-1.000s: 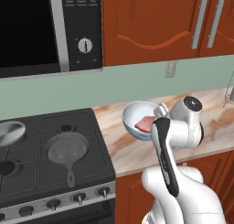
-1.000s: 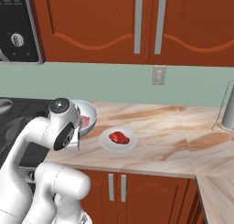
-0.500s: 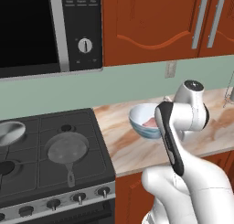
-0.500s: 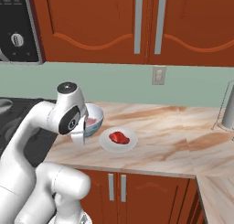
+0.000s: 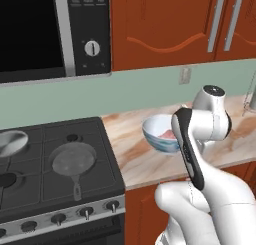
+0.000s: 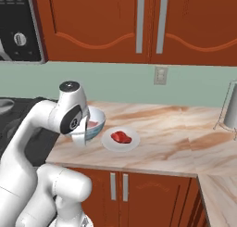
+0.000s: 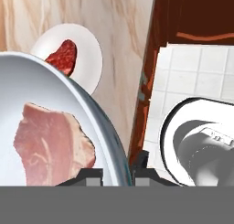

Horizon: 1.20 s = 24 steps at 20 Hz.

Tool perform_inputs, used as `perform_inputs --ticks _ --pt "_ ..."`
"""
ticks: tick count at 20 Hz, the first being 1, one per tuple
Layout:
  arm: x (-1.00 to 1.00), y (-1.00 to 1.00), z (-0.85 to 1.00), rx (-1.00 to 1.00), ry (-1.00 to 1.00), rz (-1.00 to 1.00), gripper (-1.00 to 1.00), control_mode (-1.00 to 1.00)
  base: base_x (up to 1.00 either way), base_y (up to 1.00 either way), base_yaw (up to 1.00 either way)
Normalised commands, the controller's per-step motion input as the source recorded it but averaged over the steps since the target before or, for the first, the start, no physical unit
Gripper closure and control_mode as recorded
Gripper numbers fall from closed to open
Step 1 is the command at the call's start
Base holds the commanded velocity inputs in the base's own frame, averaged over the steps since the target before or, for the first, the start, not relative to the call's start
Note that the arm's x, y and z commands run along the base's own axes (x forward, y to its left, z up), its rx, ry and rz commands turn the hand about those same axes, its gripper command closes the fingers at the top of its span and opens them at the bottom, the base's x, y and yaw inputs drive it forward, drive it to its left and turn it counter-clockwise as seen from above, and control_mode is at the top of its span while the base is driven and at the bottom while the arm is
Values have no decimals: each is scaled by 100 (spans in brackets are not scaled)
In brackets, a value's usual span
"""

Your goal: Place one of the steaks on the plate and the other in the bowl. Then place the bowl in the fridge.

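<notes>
hand (image 7: 116,172) clamped on bowl (image 7: 68,113) rim | bowl lifted above table (image 6: 176,138) (pale steak (image 7: 52,143) inside) | plate (image 6: 121,140) with red steak (image 6: 121,137) at bowl's 3 o'clock, right base view

No legible text, label, brand, number or sign is found. The microwave control panel (image 5: 89,19) carries small pale markings at 12 o'clock of its dial (image 5: 92,48), too blurred to read.
</notes>
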Motion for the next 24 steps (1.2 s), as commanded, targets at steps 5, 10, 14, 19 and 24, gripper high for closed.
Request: perform_inputs --ticks 5,10,14,19,24 --pt "0 0 0 0 0 0 100 100 -97 13 0" --pt "0 0 0 0 0 0 100 100 -100 47 0" --pt "0 0 0 0 0 0 100 100 -79 97 15" --pt "0 0 0 0 0 0 100 100 -11 100 61" --pt "0 0 0 0 0 0 100 100 0 100 74"
